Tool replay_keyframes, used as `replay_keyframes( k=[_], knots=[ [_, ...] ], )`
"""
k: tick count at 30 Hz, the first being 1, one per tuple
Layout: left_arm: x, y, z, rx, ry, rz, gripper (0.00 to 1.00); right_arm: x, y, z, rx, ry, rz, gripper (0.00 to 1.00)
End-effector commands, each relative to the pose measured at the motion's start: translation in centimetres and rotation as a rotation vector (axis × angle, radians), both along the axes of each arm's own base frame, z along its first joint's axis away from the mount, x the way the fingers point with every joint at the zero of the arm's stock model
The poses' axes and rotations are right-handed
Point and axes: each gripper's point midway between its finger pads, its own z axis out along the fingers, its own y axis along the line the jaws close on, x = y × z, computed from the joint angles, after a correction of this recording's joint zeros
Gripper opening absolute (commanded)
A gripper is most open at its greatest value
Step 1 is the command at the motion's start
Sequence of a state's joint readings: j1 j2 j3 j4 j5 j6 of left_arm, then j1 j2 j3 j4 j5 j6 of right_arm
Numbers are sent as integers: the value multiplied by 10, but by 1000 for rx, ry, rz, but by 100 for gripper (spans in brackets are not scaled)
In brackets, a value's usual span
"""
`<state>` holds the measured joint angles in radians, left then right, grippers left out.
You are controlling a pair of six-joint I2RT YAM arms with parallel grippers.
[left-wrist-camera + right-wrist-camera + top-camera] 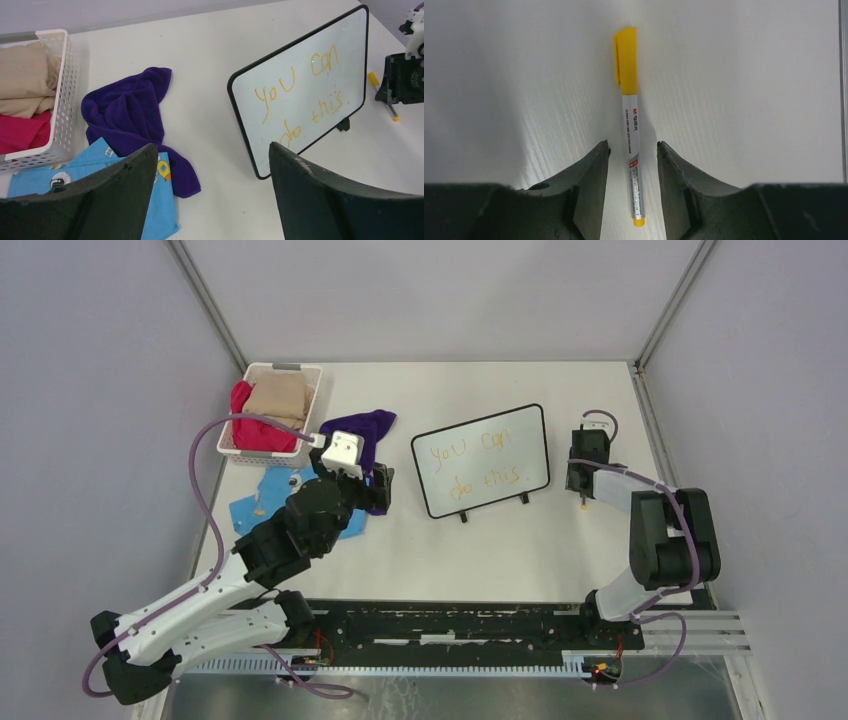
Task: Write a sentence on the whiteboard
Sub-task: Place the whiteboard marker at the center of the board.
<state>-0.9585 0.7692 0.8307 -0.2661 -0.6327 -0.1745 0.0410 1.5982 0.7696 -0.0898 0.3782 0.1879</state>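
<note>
The whiteboard (480,460) (300,100) stands tilted on its two black feet at mid-table. It bears the sentence (476,466) (300,95) "you can do this" in yellow-orange letters on two lines. To its right a yellow-capped marker (631,115) (384,96) lies flat on the table. My right gripper (633,145) (585,485) is open astride the marker's barrel, with a gap on each side. My left gripper (212,147) (376,484) hangs wide open and holds nothing, left of the board, high over the table by the cloths.
A white basket (285,368) (62,100) with beige and red cloths stands at the back left. A purple cloth (365,425) (130,107) and a blue patterned cloth (255,502) (100,165) lie between the basket and my left gripper.
</note>
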Motion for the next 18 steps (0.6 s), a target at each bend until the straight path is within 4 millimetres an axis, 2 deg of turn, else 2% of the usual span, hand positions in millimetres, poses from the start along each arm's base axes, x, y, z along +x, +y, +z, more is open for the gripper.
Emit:
replay_keyframes(
  k=[1,13,18],
  knots=[
    [1,5,15,-34,-45,26,87,3,2,17,20,-66,-11,47],
    [1,6,14,-30,-47,33,87,7,1,63,40,-212,-38,56],
    [1,6,14,-31,-47,36,87,5,6,69,63,-238,-26,58]
  ],
)
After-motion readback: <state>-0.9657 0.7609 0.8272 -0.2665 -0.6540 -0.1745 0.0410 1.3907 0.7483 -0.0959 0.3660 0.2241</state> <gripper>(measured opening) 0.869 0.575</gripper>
